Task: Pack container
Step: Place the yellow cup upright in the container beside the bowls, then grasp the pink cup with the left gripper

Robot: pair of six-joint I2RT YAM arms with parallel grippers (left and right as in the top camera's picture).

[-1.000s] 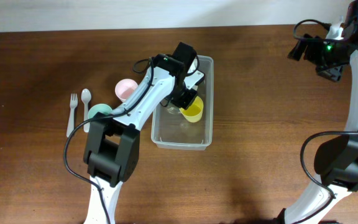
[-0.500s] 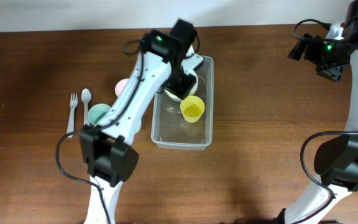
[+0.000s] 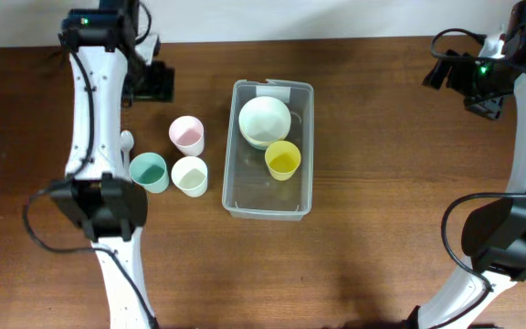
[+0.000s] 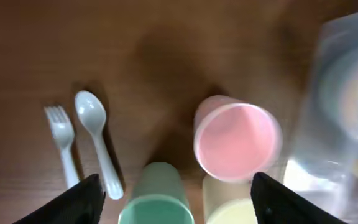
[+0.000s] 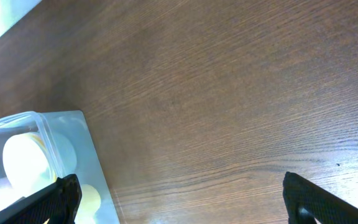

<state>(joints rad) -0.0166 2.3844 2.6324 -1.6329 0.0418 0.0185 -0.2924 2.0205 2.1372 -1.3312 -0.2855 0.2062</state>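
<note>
Left gripper (image 4: 178,200): the fingers are spread wide with nothing between them. It hangs over the loose tableware on the left of the wooden table (image 3: 382,228).
Green cup (image 4: 157,199): it sits almost directly under that gripper, upright with its mouth up, just beside the pale yellow cup (image 4: 232,208).
Pink cup (image 4: 238,140): upright, just behind those two, and the cup nearest the bin's far end.
Cutlery: the white spoon (image 4: 92,118) and white fork (image 4: 61,134) lie side by side, left of the cups.
Container (image 3: 272,151): it stands mid-table, just right of the cups, lid off. It already holds a white bowl (image 3: 264,121) at its far end and a yellow cup (image 3: 283,160) beside it. The near end looks free.
Right gripper (image 5: 182,202): open and empty, well off to the right over bare wood.
Step in hand: you appear to be between placements, choosing the next piece.
Next move: you should likely drop straight onto one cup, close across its rim or wall without nudging its neighbours, then carry it to the bin's free near end.
</note>
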